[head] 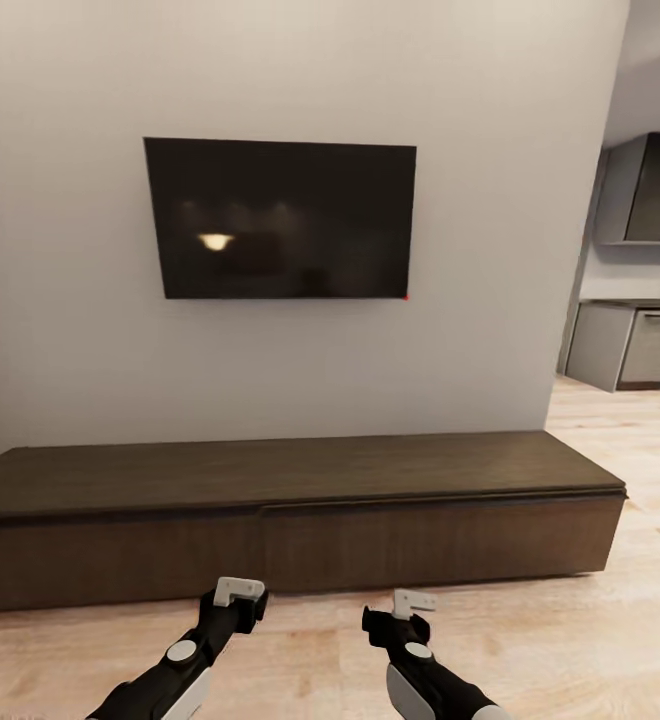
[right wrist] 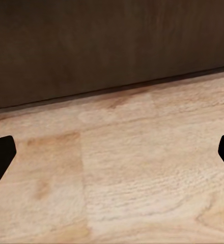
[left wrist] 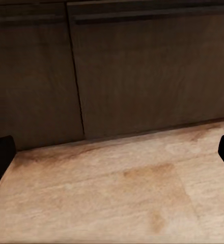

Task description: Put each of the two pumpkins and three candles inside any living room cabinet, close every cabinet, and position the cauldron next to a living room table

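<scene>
The long, low dark brown cabinet (head: 290, 480) stands against the wall straight ahead. Its top is bare and both wide fronts sit flush and shut. My left gripper (head: 238, 592) hovers low over the wood floor in front of the seam between the two fronts. It is open with nothing in it, its dark fingertips (left wrist: 0, 157) spread wide. My right gripper (head: 413, 602) hangs beside it before the right front, also open and holding nothing. The wrist views look at the cabinet fronts (left wrist: 142, 66) (right wrist: 112, 46) from close by. Pumpkins, candles and cauldron are out of view.
A black wall-mounted TV (head: 280, 218) hangs above the cabinet. To the right, the wall ends and light wood floor (head: 620, 440) runs toward grey kitchen units (head: 635, 345). Open floor lies between me and the cabinet.
</scene>
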Controlling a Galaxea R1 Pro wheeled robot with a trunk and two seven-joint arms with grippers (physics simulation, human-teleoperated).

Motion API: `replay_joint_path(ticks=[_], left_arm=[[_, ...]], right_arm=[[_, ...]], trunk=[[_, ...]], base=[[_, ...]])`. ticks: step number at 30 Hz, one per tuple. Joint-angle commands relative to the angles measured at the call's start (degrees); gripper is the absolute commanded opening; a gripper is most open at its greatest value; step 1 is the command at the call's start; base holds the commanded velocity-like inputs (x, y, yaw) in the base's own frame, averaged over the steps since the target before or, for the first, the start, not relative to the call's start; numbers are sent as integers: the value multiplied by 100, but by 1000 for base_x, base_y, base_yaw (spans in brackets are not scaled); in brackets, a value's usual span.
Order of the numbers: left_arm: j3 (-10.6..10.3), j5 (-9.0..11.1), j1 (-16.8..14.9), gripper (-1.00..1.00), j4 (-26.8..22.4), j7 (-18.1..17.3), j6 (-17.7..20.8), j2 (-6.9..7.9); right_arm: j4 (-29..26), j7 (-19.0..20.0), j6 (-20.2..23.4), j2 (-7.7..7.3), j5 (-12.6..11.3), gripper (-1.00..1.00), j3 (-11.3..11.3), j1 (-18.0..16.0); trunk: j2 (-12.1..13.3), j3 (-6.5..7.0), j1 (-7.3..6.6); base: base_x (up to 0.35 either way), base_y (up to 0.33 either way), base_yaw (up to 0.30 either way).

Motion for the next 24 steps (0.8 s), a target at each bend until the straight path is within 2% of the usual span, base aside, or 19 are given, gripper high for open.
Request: replay_joint_path(ticks=[1, 14, 24], left_arm=[[-49, 36, -4, 100, -4, 45, -25, 6], [-49, 36, -5, 100, -12, 45, -29, 6], [-48, 33, -1, 100, -13, 45, -34, 6]], right_arm=[[3, -31, -34, -1, -60, 100, 47, -7], [5, -28, -35, -1, -56, 100, 47, -7], [5, -19, -35, -9, -56, 100, 47, -7]], trunk=[[-3, -7, -1], [-3, -7, -1], [-3, -7, -1]], base=[[51, 299, 225], [19, 302, 272], [11, 97, 59]])
